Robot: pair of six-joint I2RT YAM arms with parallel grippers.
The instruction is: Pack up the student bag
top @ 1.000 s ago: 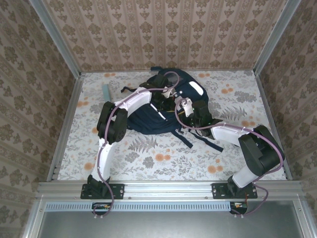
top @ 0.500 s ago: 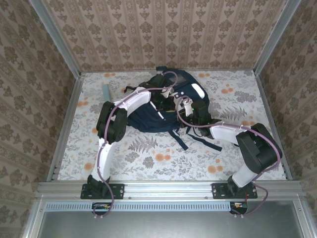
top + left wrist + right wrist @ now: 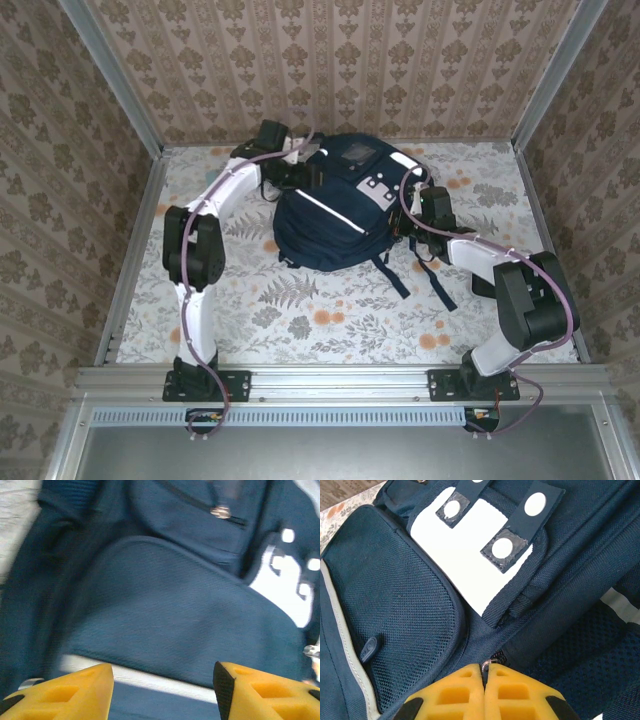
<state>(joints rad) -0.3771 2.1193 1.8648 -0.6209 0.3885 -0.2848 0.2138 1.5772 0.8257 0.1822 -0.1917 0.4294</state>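
Note:
The navy student bag [image 3: 335, 215] lies front side up at the back middle of the table, its straps [image 3: 425, 275] trailing toward the near right. At the bag's upper left edge my left gripper [image 3: 300, 172] hovers. In the left wrist view it [image 3: 164, 690] is open, with only navy fabric [image 3: 165, 605] and a white stripe [image 3: 165, 680] under the gap. My right gripper [image 3: 414, 207] is at the bag's right side. In the right wrist view it [image 3: 485, 672] is shut on a small metal zipper pull [image 3: 486, 665], below a white patch [image 3: 465, 545] and a mesh pocket [image 3: 395, 590].
Patterned walls and an aluminium frame [image 3: 135, 250] close in the table on three sides. The floral tabletop [image 3: 320, 320] between the bag and the arm bases is free room.
My left gripper opened, let go of the bag and drew back to the left. The bag shifted to the right and settled front side up. My right gripper moved right, still shut.

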